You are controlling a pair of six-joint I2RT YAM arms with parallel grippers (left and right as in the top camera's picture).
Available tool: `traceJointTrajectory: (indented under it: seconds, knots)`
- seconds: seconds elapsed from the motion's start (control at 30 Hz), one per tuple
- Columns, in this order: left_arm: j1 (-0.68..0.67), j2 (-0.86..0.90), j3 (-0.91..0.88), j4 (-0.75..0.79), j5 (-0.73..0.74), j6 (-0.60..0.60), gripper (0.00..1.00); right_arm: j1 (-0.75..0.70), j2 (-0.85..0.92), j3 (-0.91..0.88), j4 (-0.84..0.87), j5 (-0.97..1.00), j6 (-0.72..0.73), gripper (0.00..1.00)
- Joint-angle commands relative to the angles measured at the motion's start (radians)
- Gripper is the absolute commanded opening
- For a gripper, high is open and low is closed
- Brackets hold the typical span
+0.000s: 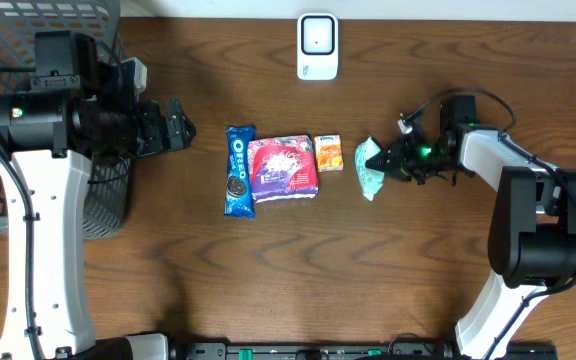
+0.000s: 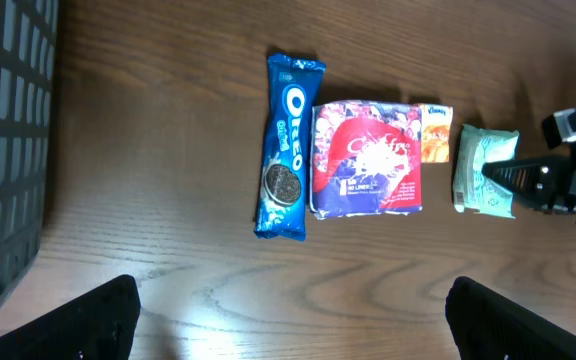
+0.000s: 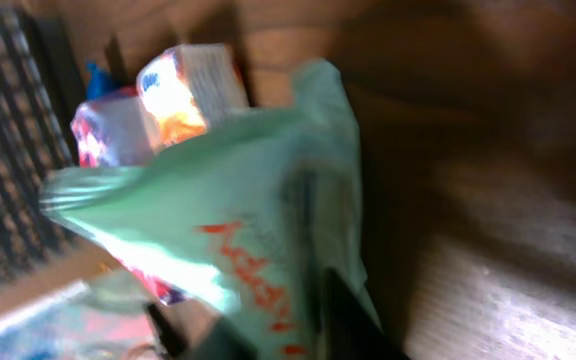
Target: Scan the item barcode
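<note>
Surface: I am watching a dark wooden table (image 1: 268, 280)
Item: pale green plastic packet (image 1: 372, 167) lying rightward
Right gripper (image 1: 393, 160): touching it; cannot tell grip
Left gripper (image 1: 180, 126): hovering, spread wide

left arm (image 1: 38, 200): was white with black joints
right arm (image 1: 528, 190): was white with black joints
light (image 1: 425, 152): glowed green near the right wrist

The surface (image 1: 268, 270) is viewed from overhead; the green packet (image 1: 372, 168), shared across views, is framed closest at right wrist.
</note>
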Motion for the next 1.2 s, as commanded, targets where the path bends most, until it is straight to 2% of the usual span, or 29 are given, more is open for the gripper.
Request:
traceJointTrajectory:
  seconds: [0.0,0.1,0.23,0.33,0.47,0.53,0.63,0.73,0.83,1.0,1.17]
  knots:
    - [-0.002,0.004,0.003,-0.001,-0.006,0.013,0.98,-0.032,-0.020,-0.013,-0.005,0.065,0.043,0.28]
    - [-0.002,0.004,0.003,-0.001,-0.006,0.013,0.98,-0.063,-0.040,0.035,-0.098,0.249,0.041,0.39]
    - [-0.002,0.004,0.003,-0.001,-0.006,0.013,0.98,-0.094,-0.081,0.157,-0.269,0.426,-0.004,0.41]
    - [-0.002,0.004,0.003,-0.001,-0.006,0.013,0.98,-0.100,-0.120,0.258,-0.378,0.474,-0.046,0.53]
    - [-0.002,0.004,0.003,-0.001,-0.006,0.013,0.98,-0.075,-0.176,0.355,-0.485,0.481,-0.085,0.56]
    - [-0.002,0.004,0.003,-0.001,-0.006,0.013,0.98,-0.046,-0.198,0.367,-0.513,0.481,-0.097,0.46]
    - [-0.002,0.004,0.003,-0.001,-0.006,0.013,0.98,0.024,-0.208,0.365,-0.559,0.507,-0.097,0.21]
    - [-0.002,0.004,0.003,-0.001,-0.006,0.013,0.98,0.105,-0.201,0.338,-0.573,0.605,-0.066,0.03]
    - [-0.002,0.004,0.003,-0.001,-0.006,0.013,0.98,0.171,-0.192,0.280,-0.550,0.726,0.023,0.02]
    - [-0.002,0.004,0.003,-0.001,-0.006,0.013,0.98,0.243,-0.178,0.118,-0.389,0.736,0.067,0.01]
    - [-0.002,0.004,0.003,-0.001,-0.006,0.013,0.98,0.242,-0.178,-0.014,-0.232,0.745,0.099,0.02]
